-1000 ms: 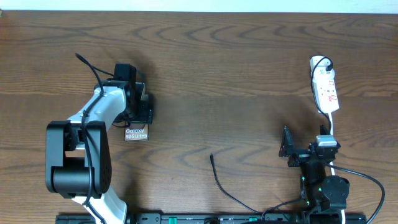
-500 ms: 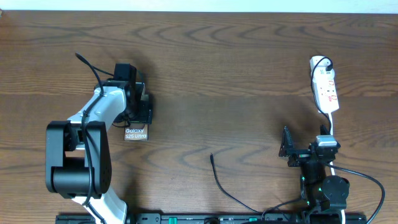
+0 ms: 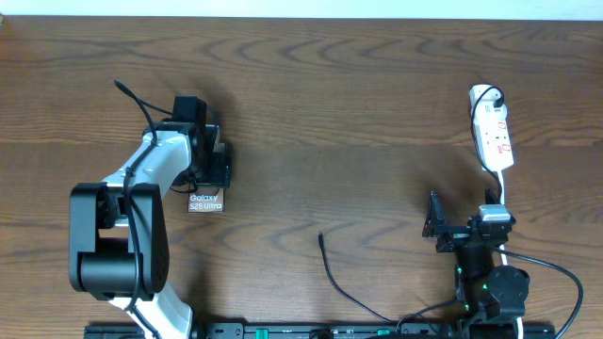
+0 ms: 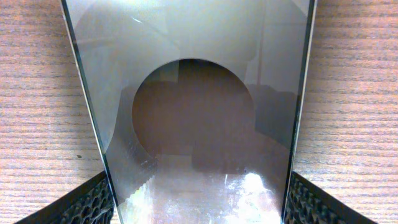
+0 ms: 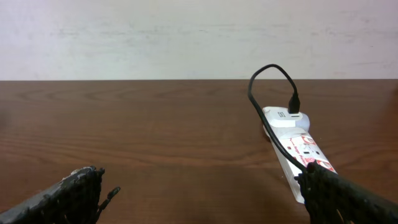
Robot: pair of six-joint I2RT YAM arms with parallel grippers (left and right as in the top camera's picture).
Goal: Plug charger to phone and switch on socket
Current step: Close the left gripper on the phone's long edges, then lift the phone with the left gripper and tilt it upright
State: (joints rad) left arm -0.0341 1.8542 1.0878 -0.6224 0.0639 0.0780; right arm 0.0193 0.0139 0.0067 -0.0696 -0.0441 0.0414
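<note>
Overhead, the left end effector [image 3: 215, 168] hides most of the phone [image 3: 206, 201] on the table [image 3: 358, 113]; only its wrist view shows fingers [image 4: 87, 202] clamped on both edges. The right end effector [image 5: 205, 196] gapes empty, facing the socket [image 5: 298, 149].

We see the table [image 3: 358, 113] in dark brown with wavy wood grain, paler and streakier in the left wrist view; the phone [image 3: 206, 201] is brownish-grey with pale lettering, and close up it shows glossy grey with a round dark brown patch; the socket [image 3: 493, 132] is white with red markings, its cord [image 3: 500, 186] white; the charger [image 3: 326, 264] is black; the left arm [image 3: 155, 165] is white with black joints; the right arm [image 3: 485, 278] is black with green specks; the pads [image 4: 87, 202] are black and cross-hatched; the wall [image 5: 186, 37] is off-white, faintly mottled.
</note>
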